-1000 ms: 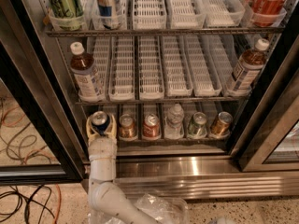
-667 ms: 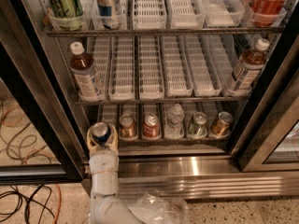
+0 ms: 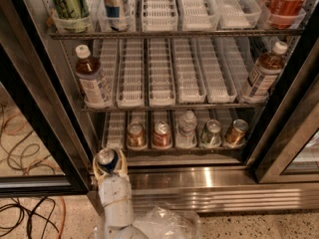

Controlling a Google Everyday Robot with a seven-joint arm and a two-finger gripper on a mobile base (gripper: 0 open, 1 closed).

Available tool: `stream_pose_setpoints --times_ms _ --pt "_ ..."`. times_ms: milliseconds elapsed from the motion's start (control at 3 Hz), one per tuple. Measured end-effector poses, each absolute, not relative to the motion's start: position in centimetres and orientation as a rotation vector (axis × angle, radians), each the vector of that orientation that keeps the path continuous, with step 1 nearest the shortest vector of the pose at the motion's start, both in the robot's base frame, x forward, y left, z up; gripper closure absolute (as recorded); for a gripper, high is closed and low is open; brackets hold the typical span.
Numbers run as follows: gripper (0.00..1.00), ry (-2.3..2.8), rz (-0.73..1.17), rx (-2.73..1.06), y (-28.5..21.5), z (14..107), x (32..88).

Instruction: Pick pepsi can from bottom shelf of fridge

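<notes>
Gripper (image 3: 109, 163) sits low left, in front of the fridge (image 3: 44, 114), jaws closed round the pepsi can (image 3: 106, 157); can is upright, silver top facing up, blue body showing between the cream jaws; looks clear of the bottom shelf (image 3: 115, 131), hanging over the left end of the steel sill (image 3: 199, 176); I'd call the pick nearly done, only the retreat left. Risks: smooth round aluminium wall could slide or twist in a pinch grip if the arm jerks; black door frame is just beside the can on the left, so a sideways drift could knock it; a drop would hit hard steel and roll; loose cables (image 3: 20, 143) on the speckled floor could snag the base. Materials: white slotted plastic lanes on wire racks; brushed, reflective sill; crinkly clear wrap (image 3: 159, 222) beside the arm. Left in the lanes: orange-brown can (image 3: 135, 134), red can (image 3: 161, 133), a clear bottle (image 3: 187, 128), two more cans to the right.
</notes>
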State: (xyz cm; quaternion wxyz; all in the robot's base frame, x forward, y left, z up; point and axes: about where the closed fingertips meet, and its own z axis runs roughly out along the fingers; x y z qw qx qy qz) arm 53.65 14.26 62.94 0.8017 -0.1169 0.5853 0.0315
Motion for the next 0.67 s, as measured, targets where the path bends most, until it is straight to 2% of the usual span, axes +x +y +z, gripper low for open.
stream_pose_setpoints --times_ms 667 --pt "1.0 1.296 0.071 -0.295 13.15 61.34 51.81"
